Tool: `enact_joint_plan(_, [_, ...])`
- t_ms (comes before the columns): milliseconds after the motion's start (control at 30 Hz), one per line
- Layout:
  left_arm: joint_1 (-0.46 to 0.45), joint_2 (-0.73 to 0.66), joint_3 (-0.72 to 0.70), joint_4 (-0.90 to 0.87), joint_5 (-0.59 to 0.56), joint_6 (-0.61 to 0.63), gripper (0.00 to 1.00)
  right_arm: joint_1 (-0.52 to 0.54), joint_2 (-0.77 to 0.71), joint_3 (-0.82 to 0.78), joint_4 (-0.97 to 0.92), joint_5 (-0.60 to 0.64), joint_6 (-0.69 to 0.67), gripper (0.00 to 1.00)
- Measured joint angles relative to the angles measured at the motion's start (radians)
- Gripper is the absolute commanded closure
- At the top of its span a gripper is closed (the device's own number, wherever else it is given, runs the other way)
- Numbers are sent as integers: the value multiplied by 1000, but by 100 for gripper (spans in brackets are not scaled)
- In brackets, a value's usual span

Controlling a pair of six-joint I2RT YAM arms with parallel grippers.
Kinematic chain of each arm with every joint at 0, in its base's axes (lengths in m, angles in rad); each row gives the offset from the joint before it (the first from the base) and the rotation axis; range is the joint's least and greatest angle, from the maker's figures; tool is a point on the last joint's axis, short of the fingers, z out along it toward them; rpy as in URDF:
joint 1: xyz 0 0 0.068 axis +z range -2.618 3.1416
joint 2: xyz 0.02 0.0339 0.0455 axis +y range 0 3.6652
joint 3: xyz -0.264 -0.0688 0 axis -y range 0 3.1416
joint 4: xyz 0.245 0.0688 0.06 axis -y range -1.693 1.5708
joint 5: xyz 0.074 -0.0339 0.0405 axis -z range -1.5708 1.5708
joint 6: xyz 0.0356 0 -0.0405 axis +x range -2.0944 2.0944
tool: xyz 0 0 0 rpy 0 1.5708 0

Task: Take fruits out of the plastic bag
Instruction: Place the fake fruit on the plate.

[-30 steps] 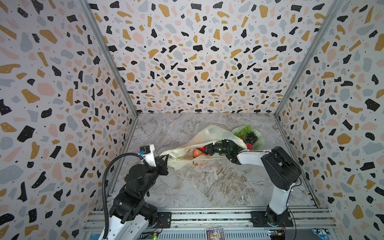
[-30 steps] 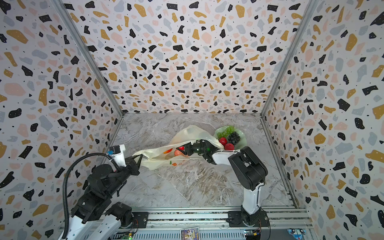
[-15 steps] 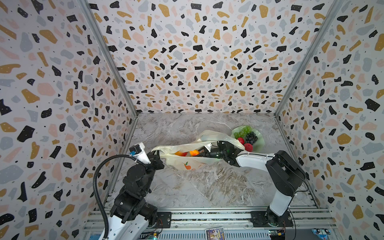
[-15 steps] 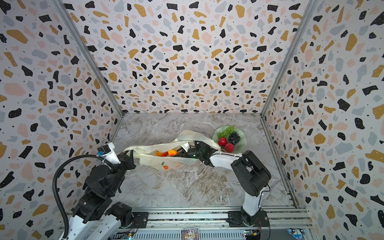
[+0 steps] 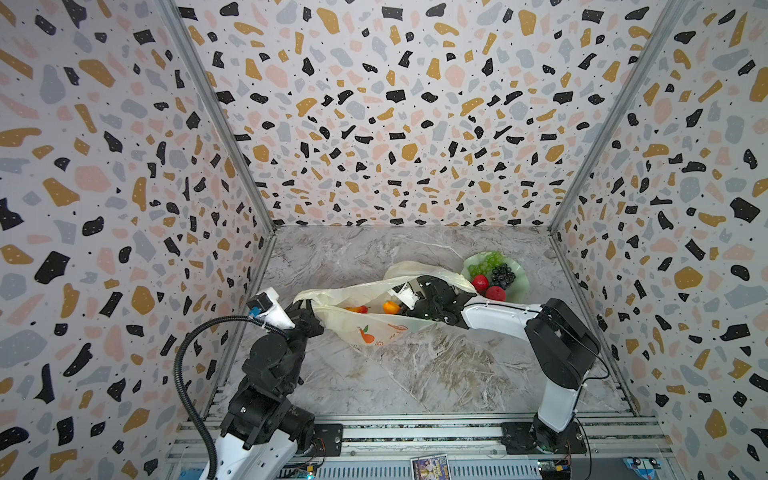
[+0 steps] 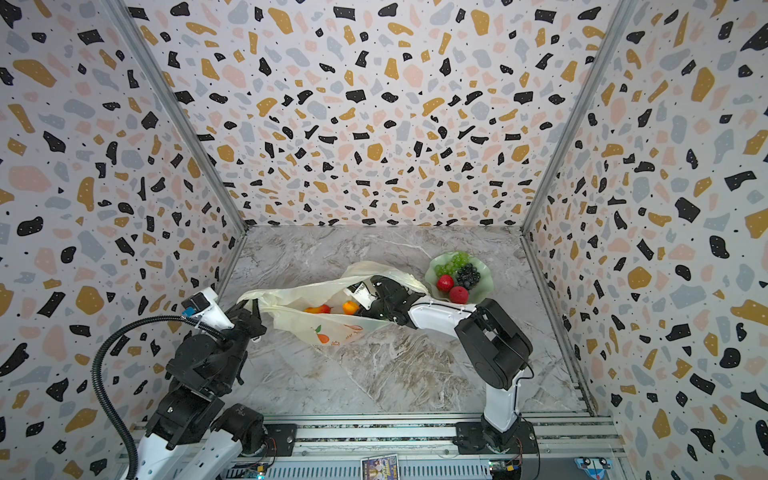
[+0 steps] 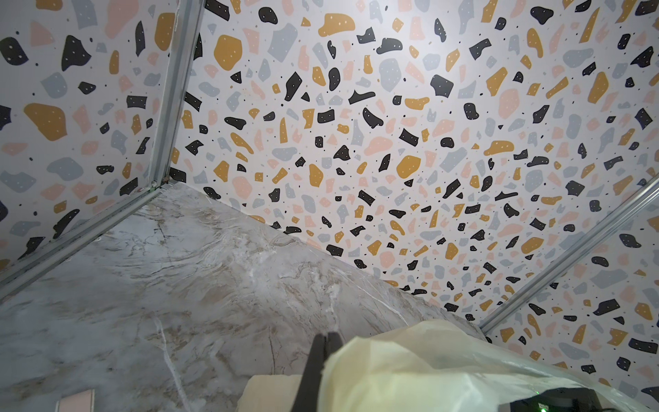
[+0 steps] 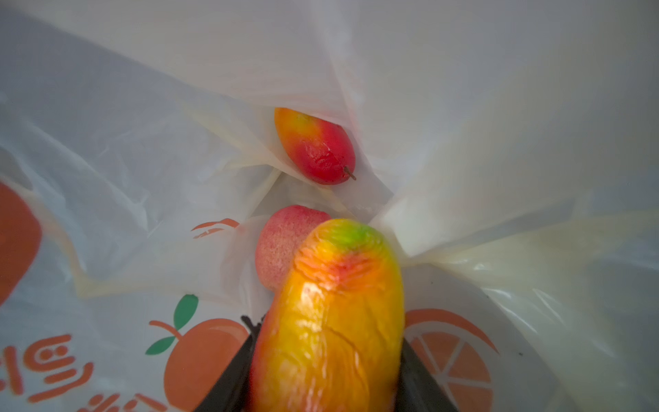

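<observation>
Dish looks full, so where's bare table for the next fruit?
Bare table lies in front of the plastic bag, between the left arm and right arm, and behind the bag toward the back-left corner. Crowded: the green dish packed with fruits, and the bag's mouth, where the right tool grips a mango.

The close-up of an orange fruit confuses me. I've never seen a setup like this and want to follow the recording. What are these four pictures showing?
Two robot arms stand at the front of a marble table in a speckled booth. The two wide pictures come from one camera head overhead; the others from cameras on the wrists. The left gripper is shut on the plastic bag, holding its edge up. The right gripper reaches inside and grips an orange-yellow fruit: your close-up. A red-yellow fruit and a pink-red fruit lie deeper in. Beside the bag, a green dish holds green grapes, dark grapes and two red fruits.
</observation>
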State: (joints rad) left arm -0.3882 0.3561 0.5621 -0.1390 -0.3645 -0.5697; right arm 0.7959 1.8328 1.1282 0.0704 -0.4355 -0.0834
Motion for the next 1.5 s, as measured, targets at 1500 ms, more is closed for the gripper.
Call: enact_joint_plan(1500, [-5,76,-74,-18,27,-50,100,40,-161,-42,753,-542,713,88])
